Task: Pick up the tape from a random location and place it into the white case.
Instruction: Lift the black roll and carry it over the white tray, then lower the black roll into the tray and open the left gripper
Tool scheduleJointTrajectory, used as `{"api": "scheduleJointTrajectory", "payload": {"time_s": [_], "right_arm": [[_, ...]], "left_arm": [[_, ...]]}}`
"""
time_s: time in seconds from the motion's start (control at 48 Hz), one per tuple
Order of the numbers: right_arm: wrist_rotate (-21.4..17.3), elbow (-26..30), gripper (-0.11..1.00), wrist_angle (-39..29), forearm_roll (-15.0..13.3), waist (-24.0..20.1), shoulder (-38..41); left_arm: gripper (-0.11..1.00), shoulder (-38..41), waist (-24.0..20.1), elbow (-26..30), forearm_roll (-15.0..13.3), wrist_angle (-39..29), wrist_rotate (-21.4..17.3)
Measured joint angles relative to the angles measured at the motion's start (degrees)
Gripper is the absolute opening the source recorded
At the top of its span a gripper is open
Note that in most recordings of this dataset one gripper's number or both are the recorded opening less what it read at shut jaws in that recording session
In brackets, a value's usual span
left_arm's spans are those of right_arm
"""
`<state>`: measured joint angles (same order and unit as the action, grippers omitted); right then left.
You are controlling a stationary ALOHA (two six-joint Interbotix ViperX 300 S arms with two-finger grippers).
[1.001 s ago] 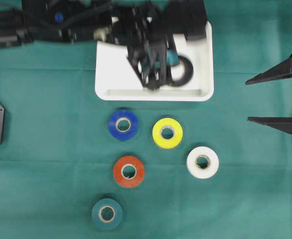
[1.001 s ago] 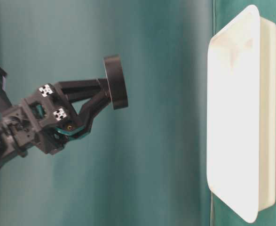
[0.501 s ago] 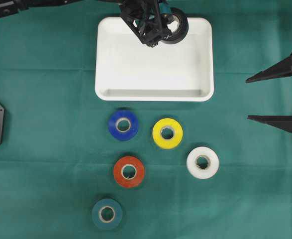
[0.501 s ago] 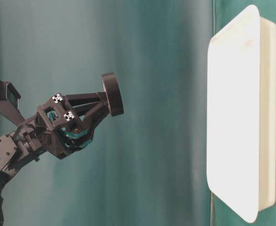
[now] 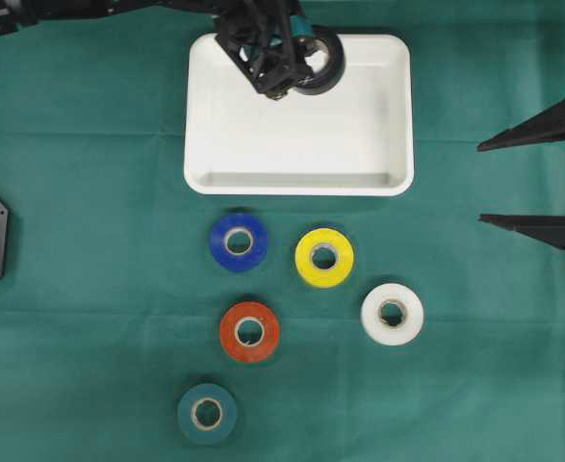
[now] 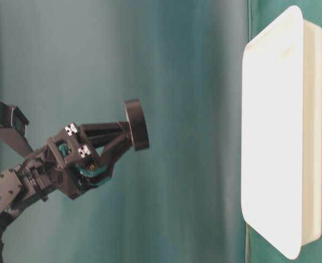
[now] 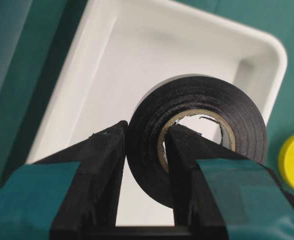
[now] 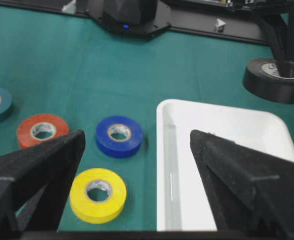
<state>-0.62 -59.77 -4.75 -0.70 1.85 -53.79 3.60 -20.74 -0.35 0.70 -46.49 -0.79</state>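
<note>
The left gripper (image 5: 296,72), clamped on the black tape roll (image 5: 319,60), has just swung back to hover high over the white case's (image 5: 301,144) far edge, release pending, right gripper (image 5: 527,183) wide open.

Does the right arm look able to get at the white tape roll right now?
Probably yes: the right gripper is open and empty, and the white tape roll lies uncovered on the cloth nearest it.
</note>
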Motion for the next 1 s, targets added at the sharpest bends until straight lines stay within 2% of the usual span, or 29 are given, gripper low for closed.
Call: {"api": "scheduleJointTrajectory", "payload": {"time_s": [0.229, 1.001], "right_arm": [[0.0, 0.0, 0.91, -0.4, 0.0, 0.1, 0.0], [0.1, 0.0, 0.91, -0.4, 0.0, 0.4, 0.0]], "left_arm": [[0.19, -1.0, 0.0, -1.8, -0.1, 0.0, 0.1], [0.19, -1.0, 0.0, -1.8, -0.1, 0.0, 0.7]]}}
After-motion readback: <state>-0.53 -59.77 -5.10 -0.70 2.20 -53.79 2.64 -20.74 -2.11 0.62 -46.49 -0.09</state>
